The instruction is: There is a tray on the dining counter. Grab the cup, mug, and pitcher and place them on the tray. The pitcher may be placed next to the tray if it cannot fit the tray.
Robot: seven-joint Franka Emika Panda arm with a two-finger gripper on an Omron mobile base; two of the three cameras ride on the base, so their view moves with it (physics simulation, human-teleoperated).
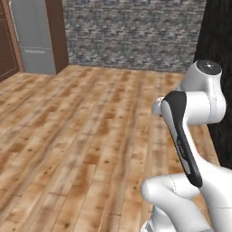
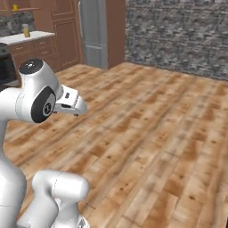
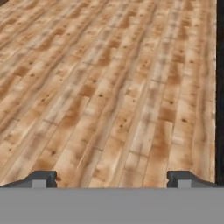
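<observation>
So right now the arm (image 1: 190, 136) is folded up over its base, out in the middle of a big open wooden floor (image 1: 81, 136). In the hand view the gripper (image 3: 112, 178) points down and forward at the planks, and the fingers (image 3: 41, 178) sit way out at the two sides of the frame, spread wide with nothing but floorboards between them. Nothing held.

Ahead there's a grey stone wall (image 1: 131, 31) running across the back of the room, and a tall steel fridge (image 1: 32, 36) set into brown wood cabinetry (image 1: 56, 31) at the left of the left base view. A black panel (image 1: 217, 36) runs down the right edge of that same view.

As for the task stuff: in the right base view, far off in the top left corner, there's a kitchen desk (image 2: 26, 36) with wooden drawers under it, and a small yellow object (image 2: 26, 31) is standing on it. Too small and blurry to tell if it's the cup, the mug or something else. It's well apart from the robot, across the floor.
</observation>
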